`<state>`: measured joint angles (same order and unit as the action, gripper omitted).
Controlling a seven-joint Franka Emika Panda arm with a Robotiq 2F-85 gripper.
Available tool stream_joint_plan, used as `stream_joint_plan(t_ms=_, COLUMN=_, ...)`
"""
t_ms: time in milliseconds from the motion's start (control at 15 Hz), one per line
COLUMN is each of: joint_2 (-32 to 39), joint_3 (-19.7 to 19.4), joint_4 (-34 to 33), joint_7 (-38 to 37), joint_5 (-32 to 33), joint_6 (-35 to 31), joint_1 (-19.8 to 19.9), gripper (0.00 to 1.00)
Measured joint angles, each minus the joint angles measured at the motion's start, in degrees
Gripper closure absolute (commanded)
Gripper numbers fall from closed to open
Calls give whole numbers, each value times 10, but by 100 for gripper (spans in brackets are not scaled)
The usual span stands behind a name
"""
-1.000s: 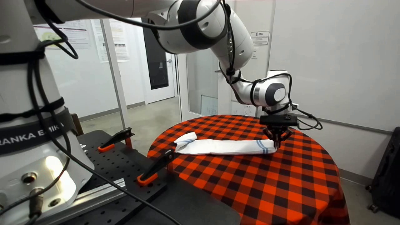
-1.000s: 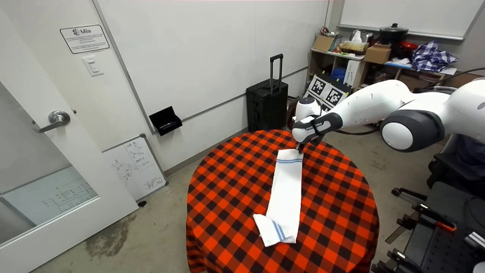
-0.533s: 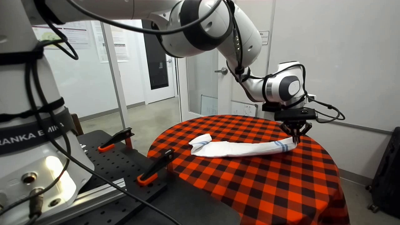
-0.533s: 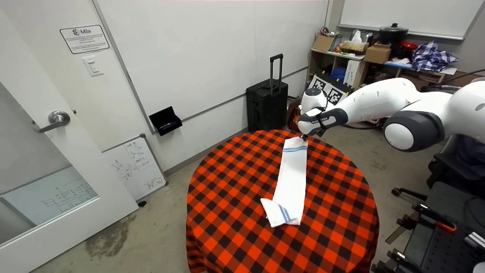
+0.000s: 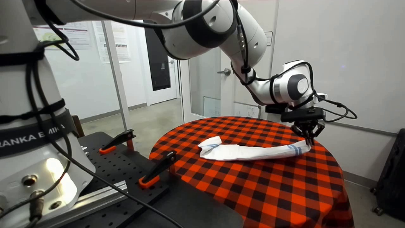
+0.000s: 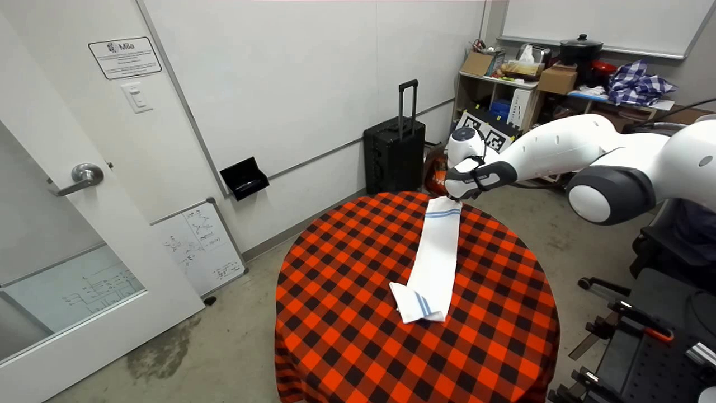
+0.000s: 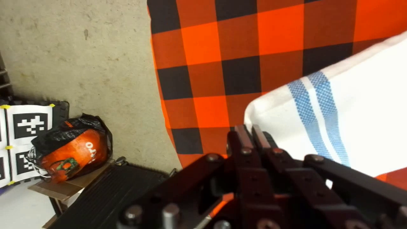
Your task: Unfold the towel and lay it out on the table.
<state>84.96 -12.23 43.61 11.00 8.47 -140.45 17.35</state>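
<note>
The white towel (image 5: 250, 153) lies as a long narrow strip across the round table (image 5: 269, 190) with its red-and-black checked cloth. Blue stripes cross it near the gripped end, and more show on a flap (image 6: 415, 305) turned over at its opposite end. My gripper (image 7: 248, 128) is shut on the towel's end edge, pinched at a corner in the wrist view. In an exterior view the gripper (image 5: 309, 143) is near the table's rim, with that end raised slightly. From the opposite side, the wrist hides most of the fingers above the towel (image 6: 439, 252).
A black robot base (image 5: 133, 171) with orange-handled clamps (image 5: 149, 182) stands beside the table. Past the rim near the gripper are a black suitcase (image 6: 394, 157) and an orange-and-black bag (image 7: 79, 149). A whiteboard wall (image 5: 341, 63) rises behind.
My gripper has moved outward toward the table's rim, dragging the towel along. The whole strip, flap included, has slid the same way, and the gripped end has lifted slightly.
</note>
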Motion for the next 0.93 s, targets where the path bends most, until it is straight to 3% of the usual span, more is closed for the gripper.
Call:
stream_joint_plan(t_ms=200, joint_2=0, joint_3=-12, joint_4=0, joint_7=-37, joint_5=7, joint_6=0, joint_1=-5, gripper=99)
stream_joint_plan(t_ms=267, joint_2=0, joint_3=-15, joint_4=0, joint_7=-48, joint_5=7, joint_6=0, joint_1=-7, gripper=71)
stream_joint_plan(t_ms=400, joint_2=0, joint_3=-18, joint_4=0, joint_7=-74, joint_5=8, joint_6=1, joint_1=-10, gripper=64)
stream_joint_plan(t_ms=933, joint_2=1, joint_3=-5, joint_4=0, joint_7=-135, joint_5=2, joint_6=3, joint_1=-12, gripper=5)
